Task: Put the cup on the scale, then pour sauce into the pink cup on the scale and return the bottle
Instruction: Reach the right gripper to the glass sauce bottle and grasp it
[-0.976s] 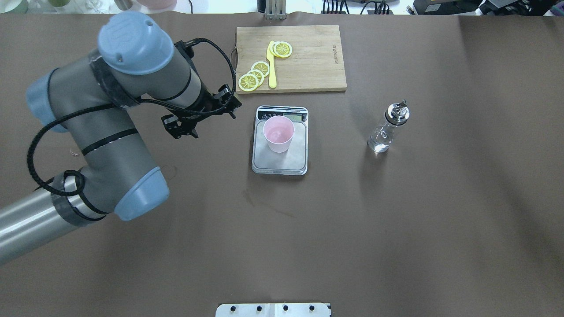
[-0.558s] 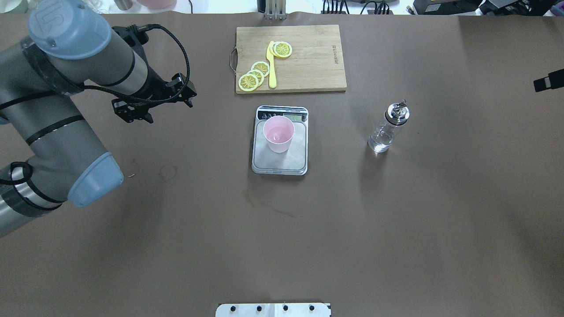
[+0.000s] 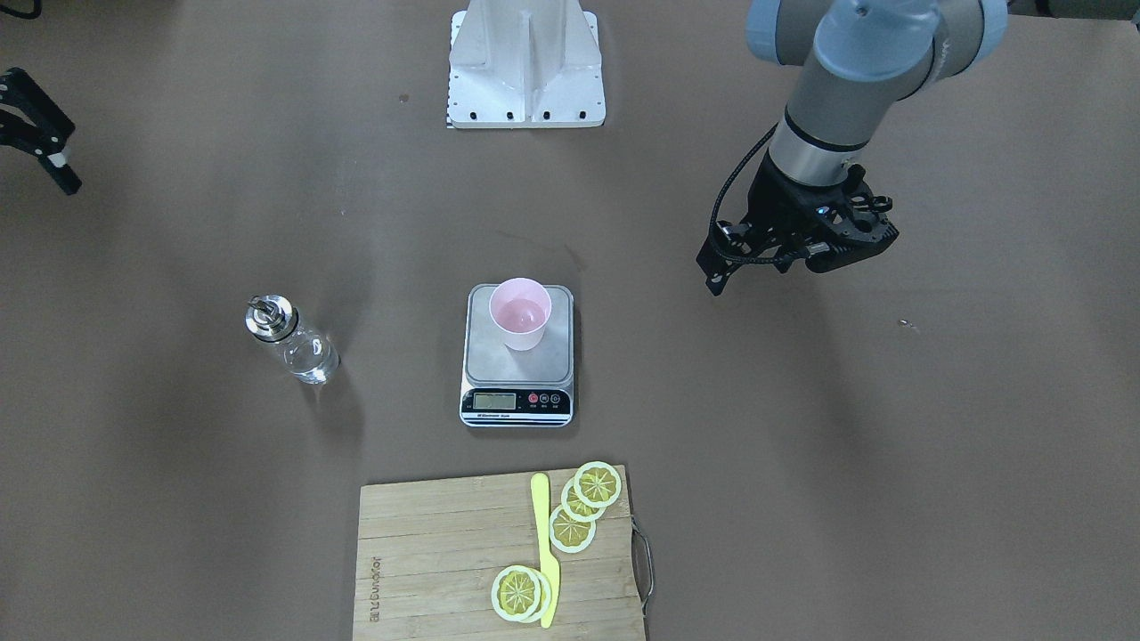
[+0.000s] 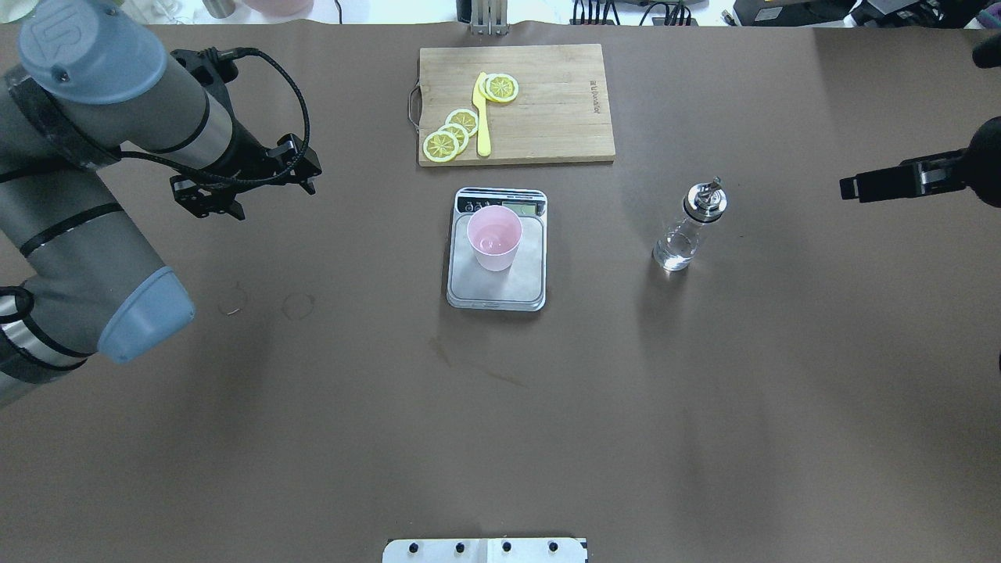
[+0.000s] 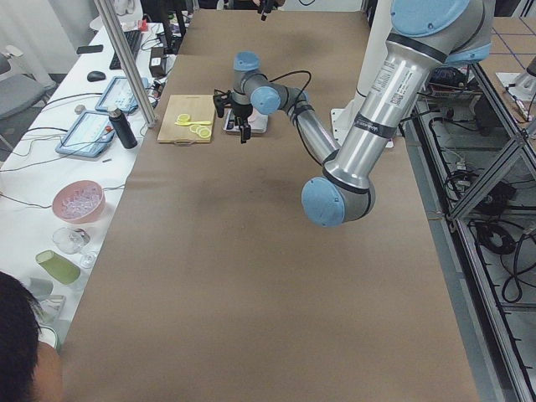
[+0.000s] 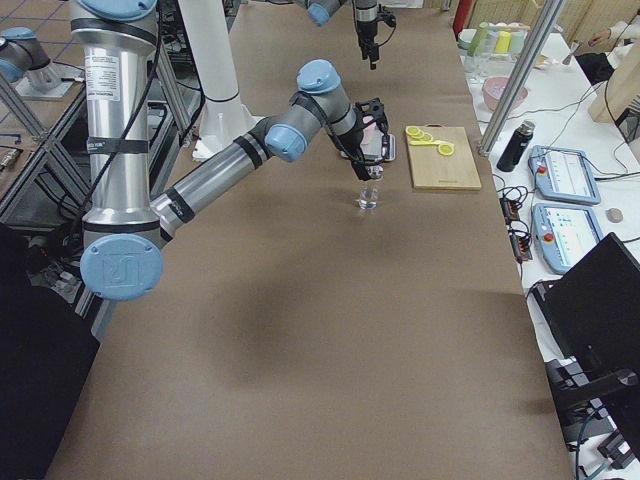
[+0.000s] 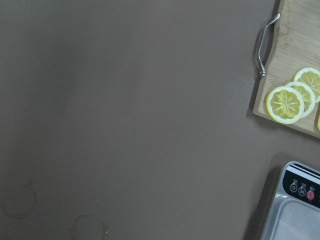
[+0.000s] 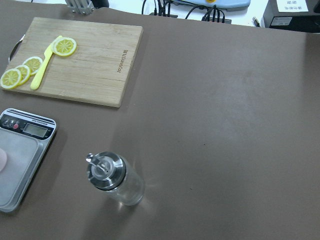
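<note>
Both stand clear: left end effector (image 4: 272, 202) wide, empty, well apart from cup (image 4: 494, 237); right end effector (image 4: 854, 188), also wide, near bottle (image 4: 688, 231).

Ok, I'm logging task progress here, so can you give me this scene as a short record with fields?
cup: pale pink, upright on the scale
scale: mid-table, display toward the cutting board
bottle: upright on the table, robot's right of the scale, ungripped
left gripper: over bare table, clear of the scale, empty
right gripper: near the table's right edge, short of the bottle, empty
jaws: both wide open
progress: cup placed; pouring not yet done
</note>
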